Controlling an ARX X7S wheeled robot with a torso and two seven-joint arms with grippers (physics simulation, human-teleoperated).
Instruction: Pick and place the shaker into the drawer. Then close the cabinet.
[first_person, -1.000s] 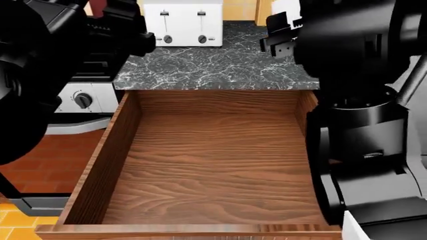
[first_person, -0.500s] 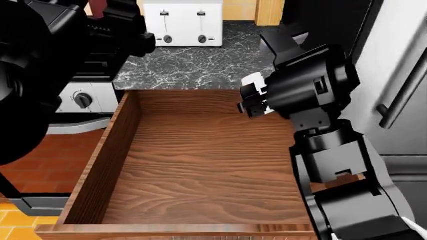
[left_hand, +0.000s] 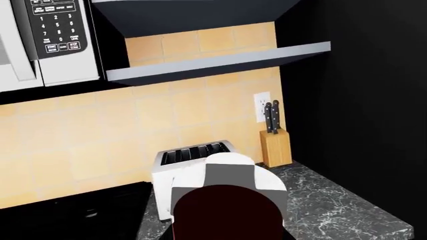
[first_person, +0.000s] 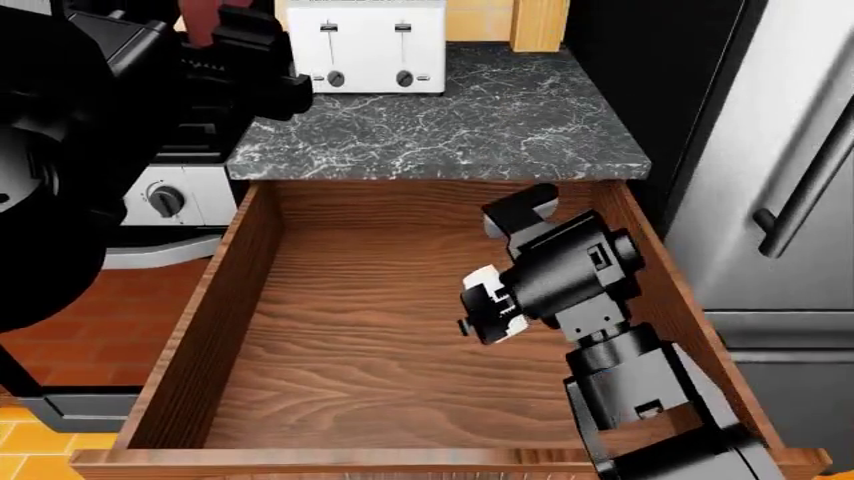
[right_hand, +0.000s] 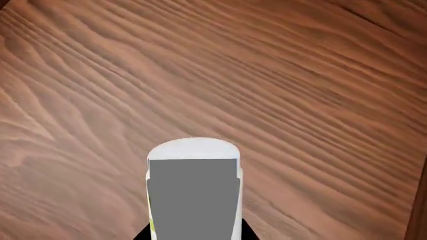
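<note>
The drawer (first_person: 360, 330) is pulled wide open below the counter; its reddish-brown floor (right_hand: 267, 90) is bare. My right gripper (first_person: 483, 308) hangs low over the drawer's right half, pointing down at the floor. A small white piece that I take for the shaker (first_person: 479, 288) shows at its tip, and the fingers look shut on it. In the right wrist view a white and grey block (right_hand: 193, 200) with a yellow-green edge hides the jaws. My left gripper (first_person: 260, 60) is held high at the far left, over the stove side. A dark red shape (left_hand: 227, 210) covers its jaws.
A white toaster (first_person: 364, 45) stands at the back of the grey marble counter (first_person: 441, 130), with a knife block (left_hand: 275, 145) beside it. A stove with a knob (first_person: 167, 200) is to the left and a steel fridge (first_person: 787, 200) to the right. A microwave (left_hand: 47, 40) hangs above.
My right arm has swung down from above the counter's right end to low over the drawer, moving nearer and leftward. The left arm has barely moved.
</note>
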